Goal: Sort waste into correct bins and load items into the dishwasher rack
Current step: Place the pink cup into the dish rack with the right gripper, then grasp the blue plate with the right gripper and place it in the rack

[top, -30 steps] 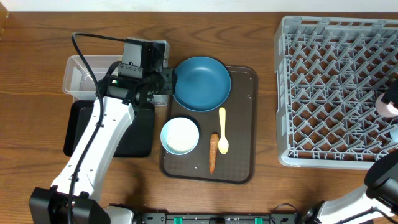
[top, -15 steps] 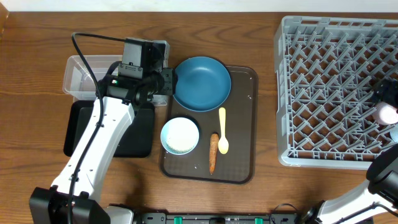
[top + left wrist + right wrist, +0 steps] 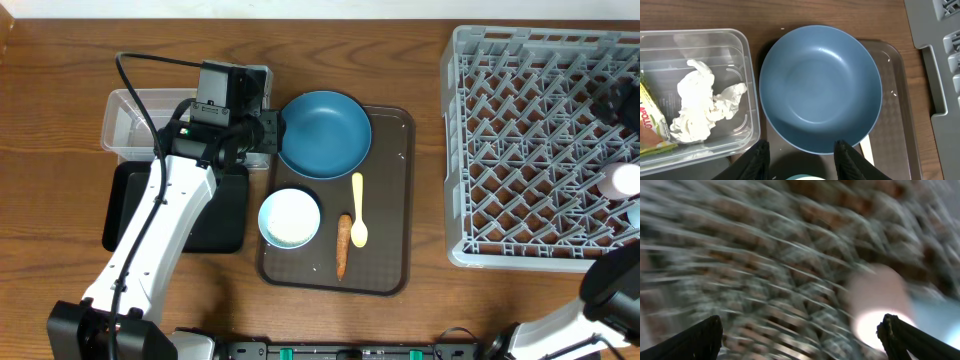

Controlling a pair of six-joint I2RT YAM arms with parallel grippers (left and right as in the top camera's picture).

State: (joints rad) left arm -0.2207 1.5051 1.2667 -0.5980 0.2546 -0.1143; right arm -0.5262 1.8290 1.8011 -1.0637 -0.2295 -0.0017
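Left gripper [image 3: 802,159] is spread and empty. Its fingers [image 3: 760,160] sit at the bottom of the wrist view, with the near rim of the blue plate [image 3: 820,87] just ahead of and between them; no contact visible. The plate sits on the top part of the brown tray [image 3: 392,210], its left edge just beside the clear tub [image 3: 747,75], which holds the tissue [image 3: 697,107] and wrapper [image 3: 650,122]. The plate is round, so no long axis to line up. It lies straight ahead of the left fingers, rim-on. Left arm is clearly nearer. Right gripper [image 3: 807,337] is over the far right of the rack [image 3: 520,150], well apart from the tray, jaws wide and empty in a badly blurred wrist view, with the pink cup [image 3: 622,181] in the rack near it. Bowl [image 3: 290,218], spoon [image 3: 358,208] and carrot [image 3: 342,245] lie on the tray below the plate in the overhead view. The rack is well right of the plate, so the carry would cross the tray.
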